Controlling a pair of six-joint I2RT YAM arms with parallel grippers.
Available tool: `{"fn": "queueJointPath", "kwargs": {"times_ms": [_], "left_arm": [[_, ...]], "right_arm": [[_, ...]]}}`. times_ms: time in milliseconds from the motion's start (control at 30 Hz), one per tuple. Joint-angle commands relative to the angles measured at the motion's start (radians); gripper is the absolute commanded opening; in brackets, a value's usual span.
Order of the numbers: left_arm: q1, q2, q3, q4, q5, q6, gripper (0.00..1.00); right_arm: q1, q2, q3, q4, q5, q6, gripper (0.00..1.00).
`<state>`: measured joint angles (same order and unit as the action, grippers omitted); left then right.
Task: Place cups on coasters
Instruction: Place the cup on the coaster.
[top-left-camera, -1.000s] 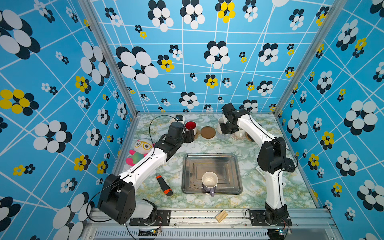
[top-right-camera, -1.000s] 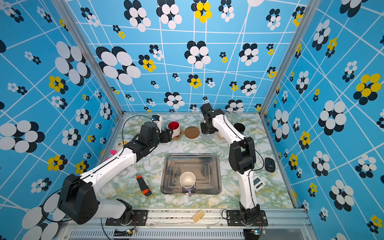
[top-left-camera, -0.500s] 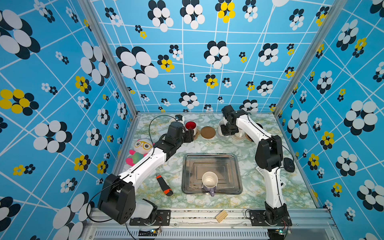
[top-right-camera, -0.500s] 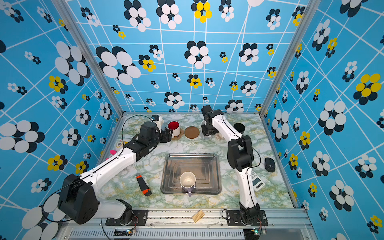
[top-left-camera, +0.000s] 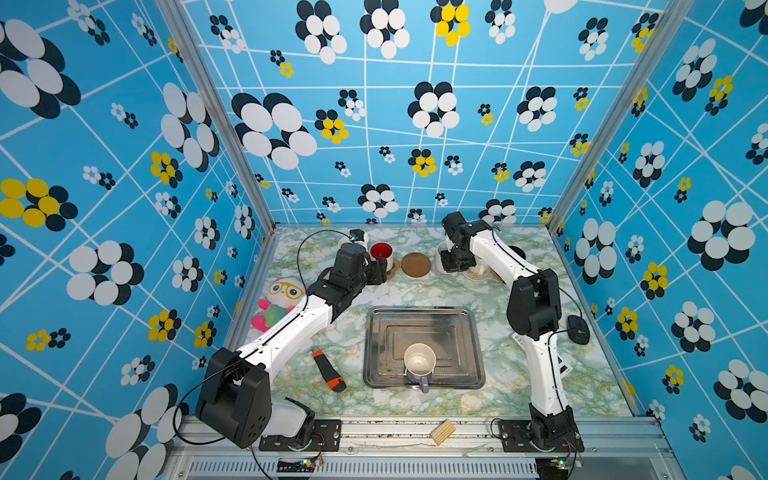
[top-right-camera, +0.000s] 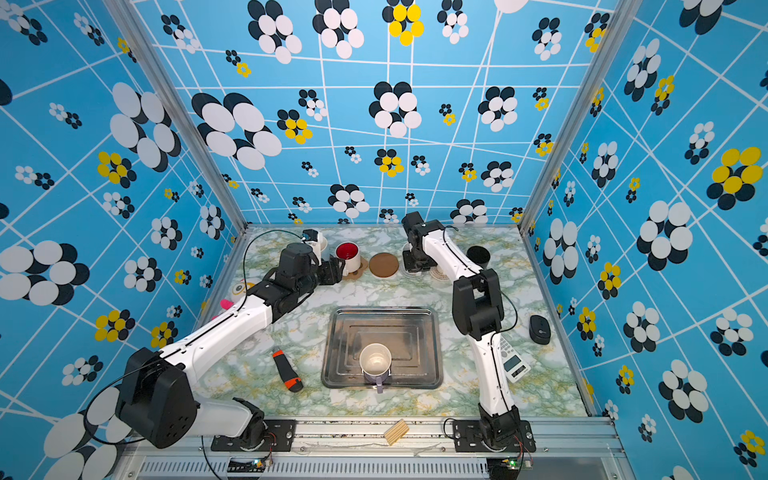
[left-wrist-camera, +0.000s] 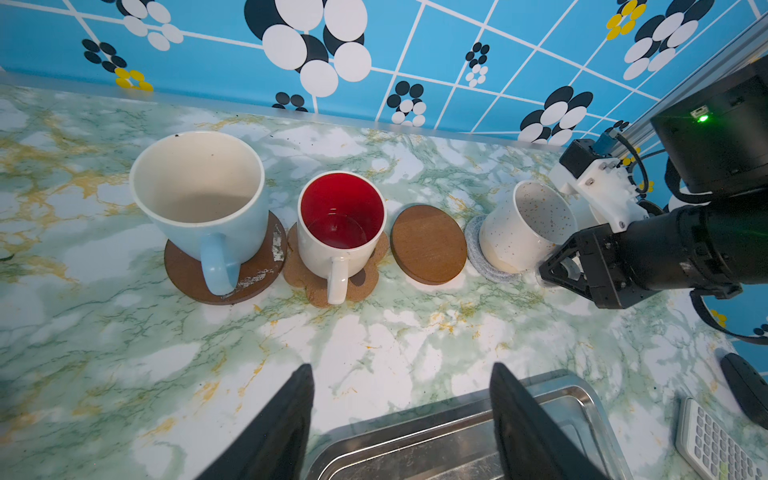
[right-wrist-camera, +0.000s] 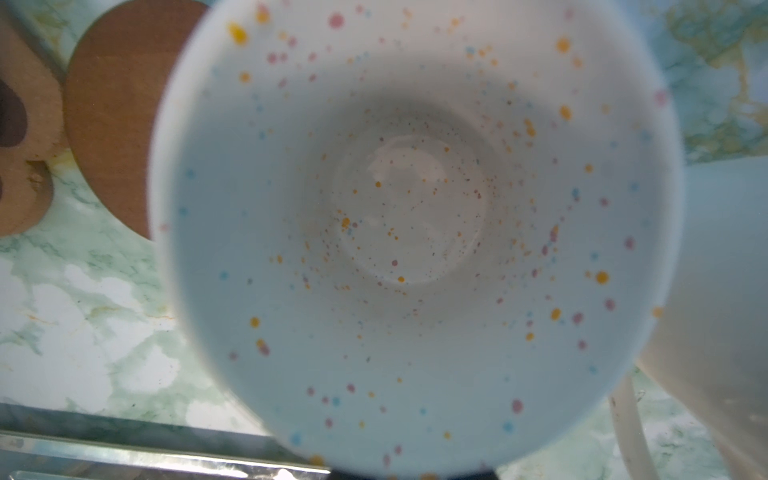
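Tilting on the grey woven coaster (left-wrist-camera: 478, 254), the speckled cream mug (left-wrist-camera: 523, 226) is clamped in the right pincer (top-left-camera: 455, 264). The left pincer (left-wrist-camera: 401, 419) hangs with its jaws apart and empty by the steel tray (top-left-camera: 457, 328). The light blue mug (left-wrist-camera: 203, 199) stands on 1 brown disc (left-wrist-camera: 183, 274) and the red-lined mug (left-wrist-camera: 338, 232) on the paw coaster (left-wrist-camera: 299, 278). Another brown disc (left-wrist-camera: 428, 245) lies bare on the surface (left-wrist-camera: 374, 345). The lavender mug (top-left-camera: 419, 363) stands in the tray.

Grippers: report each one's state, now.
Left gripper: open, empty.
Right gripper: closed on the speckled mug, which is tilted on the grey coaster.
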<state>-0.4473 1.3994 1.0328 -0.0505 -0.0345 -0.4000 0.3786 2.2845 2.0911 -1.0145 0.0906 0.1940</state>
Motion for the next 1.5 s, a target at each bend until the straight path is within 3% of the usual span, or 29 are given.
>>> {"fn": "queueJointPath", "kwargs": {"times_ms": [0,267,500,733,833,1167,1467], "left_arm": [[0.010,0.009,-0.015,0.017,0.012,-0.007,0.68],[0.013,0.003,-0.017,0.017,0.014,-0.008,0.68],[0.013,-0.005,-0.022,0.017,0.015,-0.010,0.68],[0.012,-0.011,-0.025,0.016,0.017,-0.011,0.68],[0.012,-0.017,-0.027,0.017,0.016,-0.010,0.68],[0.013,-0.048,-0.042,0.014,0.011,-0.009,0.68],[0.015,-0.056,-0.054,0.036,0.016,-0.017,0.68]], "right_arm": [[-0.008,0.003,0.050,0.010,-0.007,-0.005,0.00],[-0.008,-0.003,0.044,0.004,-0.017,0.004,0.01],[-0.008,-0.013,0.033,0.005,-0.028,0.010,0.17],[-0.007,-0.031,0.012,0.012,-0.026,0.012,0.22],[-0.007,-0.040,0.002,0.014,-0.025,0.016,0.30],[-0.007,-0.102,-0.063,0.036,-0.020,0.037,0.41],[0.028,-0.325,-0.217,0.102,0.025,0.125,0.51]]}}
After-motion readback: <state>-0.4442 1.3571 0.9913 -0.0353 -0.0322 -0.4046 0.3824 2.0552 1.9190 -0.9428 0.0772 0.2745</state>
